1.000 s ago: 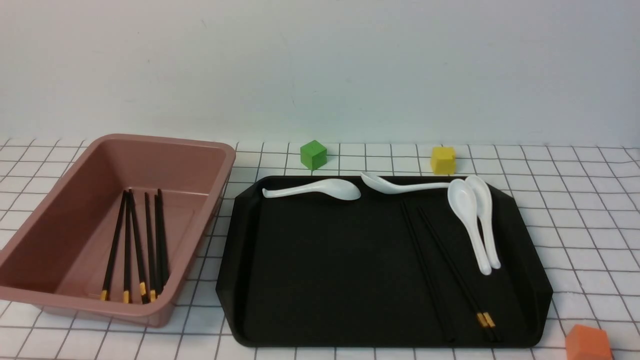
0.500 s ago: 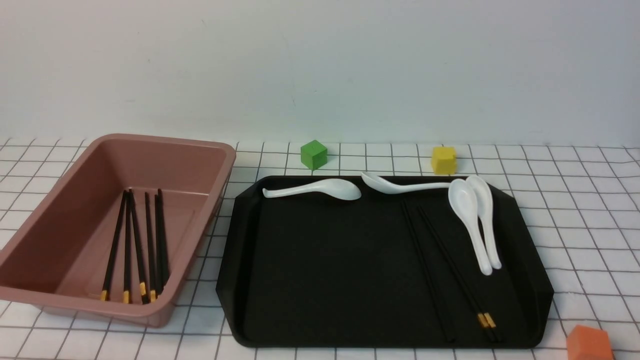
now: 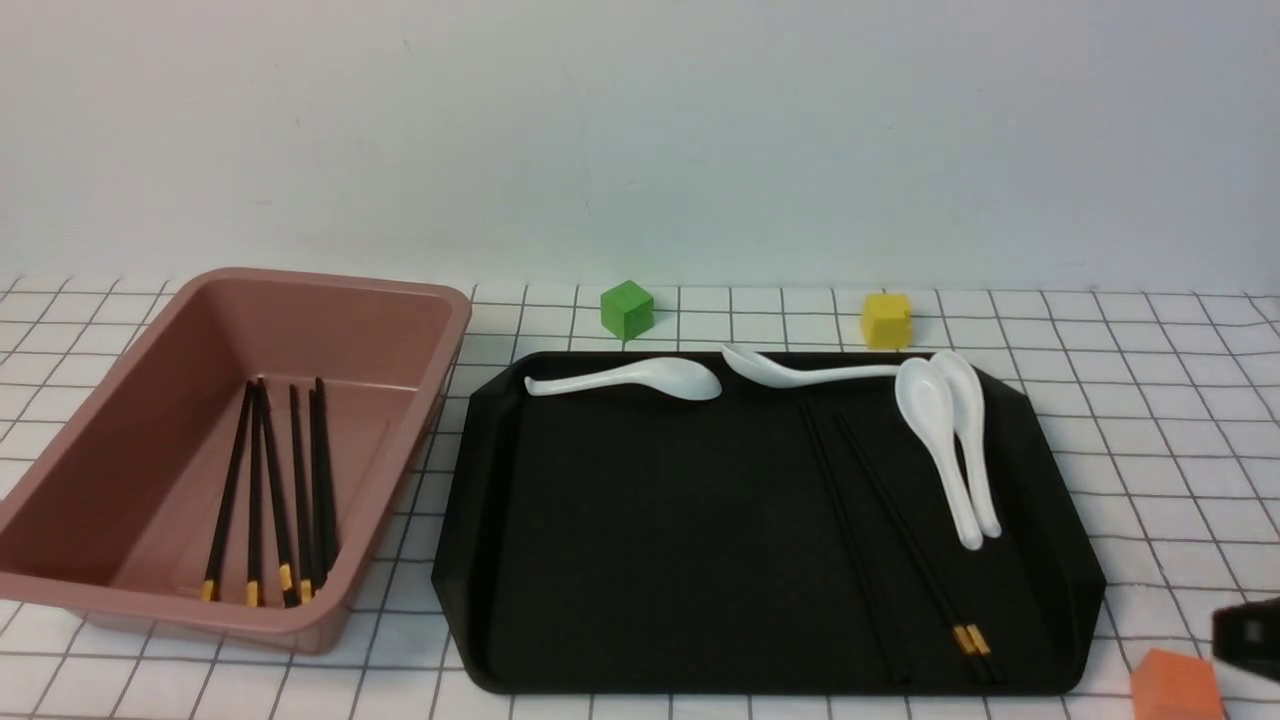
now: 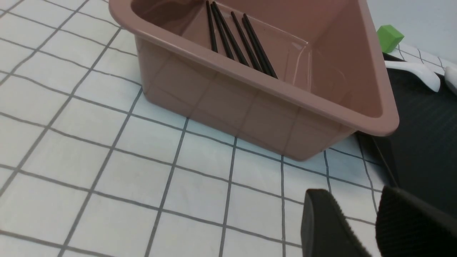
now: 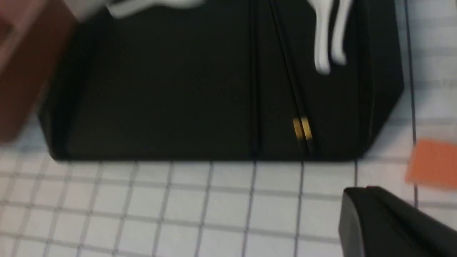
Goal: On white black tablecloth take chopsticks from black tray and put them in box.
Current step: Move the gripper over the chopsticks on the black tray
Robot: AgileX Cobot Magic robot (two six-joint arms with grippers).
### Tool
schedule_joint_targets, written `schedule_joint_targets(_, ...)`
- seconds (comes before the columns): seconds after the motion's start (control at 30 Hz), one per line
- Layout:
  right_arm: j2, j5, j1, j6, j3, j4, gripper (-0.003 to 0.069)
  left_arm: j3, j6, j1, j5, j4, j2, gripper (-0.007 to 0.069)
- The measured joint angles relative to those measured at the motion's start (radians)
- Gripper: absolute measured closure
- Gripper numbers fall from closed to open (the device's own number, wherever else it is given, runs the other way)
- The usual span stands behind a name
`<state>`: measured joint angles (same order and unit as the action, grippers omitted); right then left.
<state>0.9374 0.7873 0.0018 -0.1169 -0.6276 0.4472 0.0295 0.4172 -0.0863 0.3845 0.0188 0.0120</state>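
The black tray lies on the gridded tablecloth. Three black chopsticks lie lengthwise on its right part, two of them with gold bands near the front rim; they also show in the right wrist view. The pink box at the left holds several chopsticks, which the left wrist view shows too. My right gripper is shut and empty over the cloth by the tray's front right corner; its fingertips touch. My left gripper is open and empty in front of the box.
Several white spoons lie along the tray's back and right side, next to the chopsticks. A green cube and a yellow cube stand behind the tray. An orange cube sits just below my right gripper.
My right gripper has come into the front view at the lower right edge, above the orange cube. Nothing on the table has moved.
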Motion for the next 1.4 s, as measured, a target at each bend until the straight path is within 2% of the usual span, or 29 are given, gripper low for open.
schedule_joint_targets(0.13,0.265,0.083,0.005,-0.038,-0.08,0.014,0.0659,0.0,0.0,0.0,0.0,0.0,0.0,0.0386)
schedule_joint_targets(0.23,0.419,0.098,0.043,-0.107,-0.13,0.077,0.0659,0.0,0.0,0.0,0.0,0.0,0.0,0.0386)
schedule_joint_targets(0.33,0.559,0.064,0.136,-0.137,-0.199,0.111,0.0659,0.0,0.0,0.0,0.0,0.0,0.0,0.0386)
schedule_joint_targets(0.53,0.723,0.007,0.299,0.023,-0.36,-0.042,0.0658,0.0,0.0,0.0,0.0,0.0,0.0,0.0387)
schedule_joint_targets(0.57,0.743,0.006,0.322,0.057,-0.383,-0.081,0.0657,0.0,0.0,0.0,0.0,0.0,0.0,0.0388)
schedule_joint_targets(0.6,0.785,0.001,0.366,0.136,-0.433,-0.17,0.0656,0.0,0.0,0.0,0.0,0.0,0.0,0.0388)
schedule_joint_targets(0.63,0.789,0.0,0.377,0.144,-0.438,-0.179,0.0655,0.0,0.0,0.0,0.0,0.0,0.0,0.0388)
schedule_joint_targets(0.7,0.84,-0.004,0.429,0.259,-0.494,-0.288,0.0645,0.0,0.0,0.0,0.0,0.0,0.0,0.0388)
schedule_joint_targets(0.83,0.884,-0.028,0.448,0.382,-0.54,-0.389,0.0606,0.0,0.0,0.0,0.0,0.0,0.0,0.0386)
schedule_joint_targets(0.9,0.891,-0.043,0.448,0.395,-0.545,-0.401,0.0585,0.0,0.0,0.0,0.0,0.0,0.0,0.0386)
schedule_joint_targets(0.97,0.909,-0.068,0.448,0.406,-0.551,-0.414,0.0524,0.0,0.0,0.0,0.0,0.0,0.0,0.0386)
schedule_joint_targets(1.0,0.909,-0.07,0.448,0.406,-0.552,-0.414,0.0519,0.0,0.0,0.0,0.0,0.0,0.0,0.0386)
schedule_joint_targets(1.07,0.935,-0.084,0.448,0.409,-0.554,-0.414,0.0441,0.0,0.0,0.0,0.0,0.0,0.0,0.0386)
schedule_joint_targets(1.2,0.979,-0.09,0.448,0.41,-0.554,-0.414,0.0366,0.0,0.0,0.0,0.0,0.0,0.0,0.0386)
schedule_joint_targets(1.4,1.007,-0.081,0.448,0.41,-0.572,-0.419,0.0349,0.0,0.0,0.0,0.0,0.0,0.0,0.0386)
